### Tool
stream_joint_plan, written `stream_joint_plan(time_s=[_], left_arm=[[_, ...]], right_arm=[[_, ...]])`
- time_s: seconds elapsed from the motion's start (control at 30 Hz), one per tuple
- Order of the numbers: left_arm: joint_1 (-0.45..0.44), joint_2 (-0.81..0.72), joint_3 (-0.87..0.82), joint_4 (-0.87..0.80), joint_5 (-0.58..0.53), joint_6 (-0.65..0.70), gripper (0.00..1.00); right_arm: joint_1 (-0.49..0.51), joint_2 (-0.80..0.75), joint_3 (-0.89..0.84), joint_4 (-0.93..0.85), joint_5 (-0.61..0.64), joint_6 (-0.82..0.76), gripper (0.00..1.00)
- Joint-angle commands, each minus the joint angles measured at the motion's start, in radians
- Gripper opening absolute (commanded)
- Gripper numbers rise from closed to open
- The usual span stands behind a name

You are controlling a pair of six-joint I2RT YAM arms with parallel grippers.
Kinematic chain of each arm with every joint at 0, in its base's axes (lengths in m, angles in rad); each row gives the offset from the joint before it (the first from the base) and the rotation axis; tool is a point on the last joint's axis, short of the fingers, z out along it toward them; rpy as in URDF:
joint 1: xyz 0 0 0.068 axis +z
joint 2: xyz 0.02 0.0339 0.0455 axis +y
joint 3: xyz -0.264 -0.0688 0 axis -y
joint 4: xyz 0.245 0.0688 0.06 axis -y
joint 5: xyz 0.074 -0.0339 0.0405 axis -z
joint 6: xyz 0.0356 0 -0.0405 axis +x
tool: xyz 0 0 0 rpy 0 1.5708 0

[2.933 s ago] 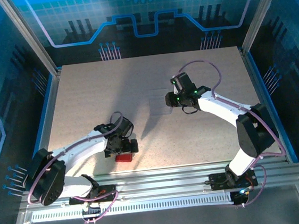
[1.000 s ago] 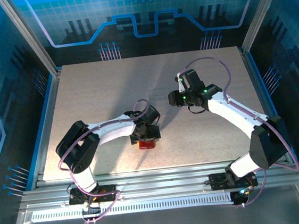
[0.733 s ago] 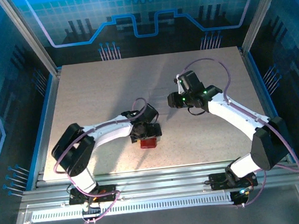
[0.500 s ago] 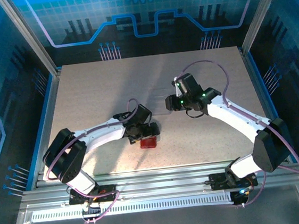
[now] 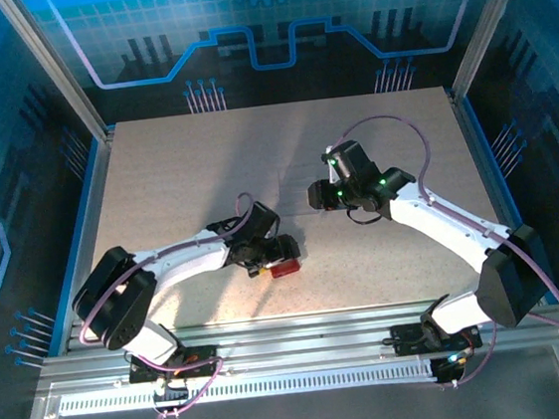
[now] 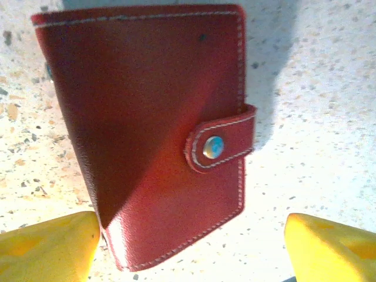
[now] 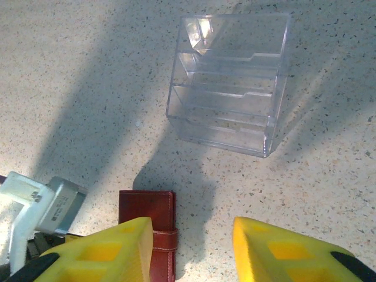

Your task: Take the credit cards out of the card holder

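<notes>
Card holder [image 6: 147,129] is found closed, snap tab [image 6: 220,144] fastened, flat on the surface [image 5: 157,182] at the near side of the clear tiered box [image 7: 229,88], slightly to its left. Left end effector [image 6: 188,252] is spread wide and empty astride the card holder; right end effector [image 7: 194,252] is set partly open, empty, above the box's near side. Cover is judged light, soft, somewhat slick; best taken across the stitched long edges, tab left free.

Speckled beige surface [image 5: 176,180], brightly lit with long shadows, enclosed by blue circuit-patterned walls [image 5: 261,31] and aluminium rails [image 5: 305,352].
</notes>
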Motion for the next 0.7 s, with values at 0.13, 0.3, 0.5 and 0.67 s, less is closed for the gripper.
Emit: stream_joint_plan(time_s=[0.13, 0.3, 0.5, 0.67], left_arm=[[0.069, -0.146, -0.085, 0.068, 0.022, -0.032, 0.84], [0.133, -0.183, -0.171, 0.201, 0.115, -0.081, 0.76], [0.177, -0.165, -0.253, 0.379, 0.2, -0.163, 0.49], [0.215, -0.144, -0.324, 0.516, 0.253, -0.246, 0.33]], right_arm=[[0.016, -0.006, 0.001, -0.037, -0.079, 0.038, 0.42], [0.041, 0.036, 0.033, -0.088, -0.097, 0.043, 0.41], [0.094, 0.122, 0.092, -0.164, -0.116, 0.023, 0.4], [0.136, 0.183, 0.117, -0.197, -0.098, 0.007, 0.38]])
